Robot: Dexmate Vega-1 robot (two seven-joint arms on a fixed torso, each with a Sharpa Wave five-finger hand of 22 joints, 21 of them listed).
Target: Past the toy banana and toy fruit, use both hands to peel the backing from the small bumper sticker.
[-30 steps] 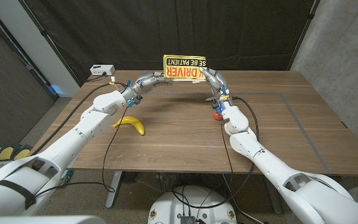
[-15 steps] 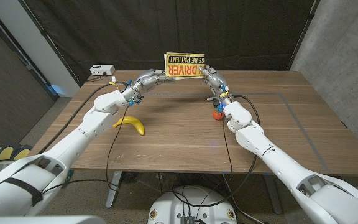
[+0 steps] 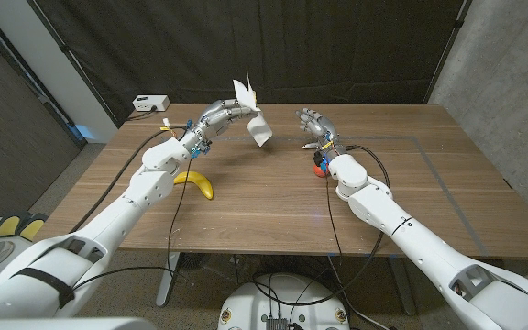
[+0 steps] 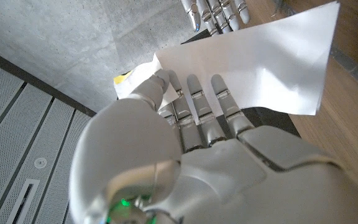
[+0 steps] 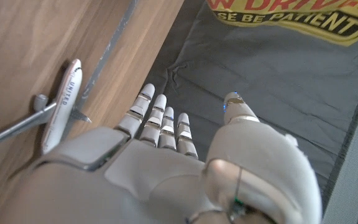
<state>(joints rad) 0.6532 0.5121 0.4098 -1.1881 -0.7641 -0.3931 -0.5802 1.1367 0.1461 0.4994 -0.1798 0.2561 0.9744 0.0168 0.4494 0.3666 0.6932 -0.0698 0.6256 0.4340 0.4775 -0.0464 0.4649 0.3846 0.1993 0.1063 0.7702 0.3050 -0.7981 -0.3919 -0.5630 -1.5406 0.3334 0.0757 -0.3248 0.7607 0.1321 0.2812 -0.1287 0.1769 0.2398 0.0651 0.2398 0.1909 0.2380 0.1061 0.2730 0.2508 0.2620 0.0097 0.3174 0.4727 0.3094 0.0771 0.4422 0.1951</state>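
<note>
Left hand alone pinches sticker at 12 o'clock above desk; right hand released. Risk: loose sheet curls, sticks to itself.

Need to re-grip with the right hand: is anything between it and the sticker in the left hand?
Nothing visible. The right hand is open in the air, apart from the sticker that the left hand holds up. The toy fruit sits below, nearer the robot.
</note>
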